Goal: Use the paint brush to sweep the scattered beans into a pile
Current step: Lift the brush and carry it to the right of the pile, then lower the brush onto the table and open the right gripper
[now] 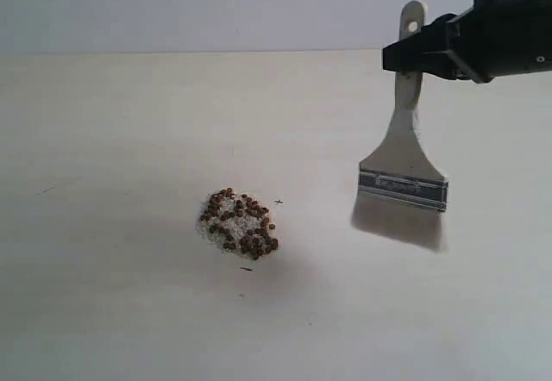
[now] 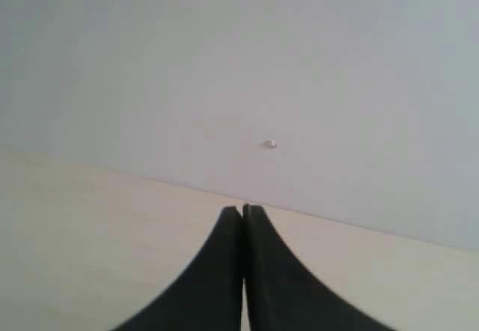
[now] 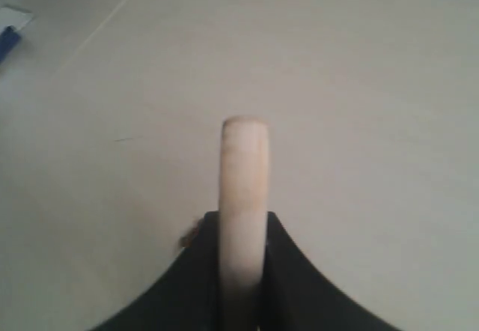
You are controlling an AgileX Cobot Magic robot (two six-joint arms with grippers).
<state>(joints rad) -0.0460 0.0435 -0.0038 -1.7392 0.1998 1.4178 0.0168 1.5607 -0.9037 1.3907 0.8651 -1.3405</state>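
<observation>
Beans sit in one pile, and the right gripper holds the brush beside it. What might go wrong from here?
1. The right gripper clamps the paint brush near the handle's top end, so the brush may pivot or slip under sweeping pressure.
2. The beans are already heaped together; another stroke might scatter them again.

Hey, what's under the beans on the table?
Fine white crumbs show beneath and between the beans, spread on the pale table. The tabletop directly under the pile is covered.

We are seeing reddish-brown beans (image 1: 240, 223) speckling white crumbs (image 1: 210, 226). We are noting the paint brush (image 1: 403, 167) with its cream handle and dark-banded silver ferrule.
</observation>
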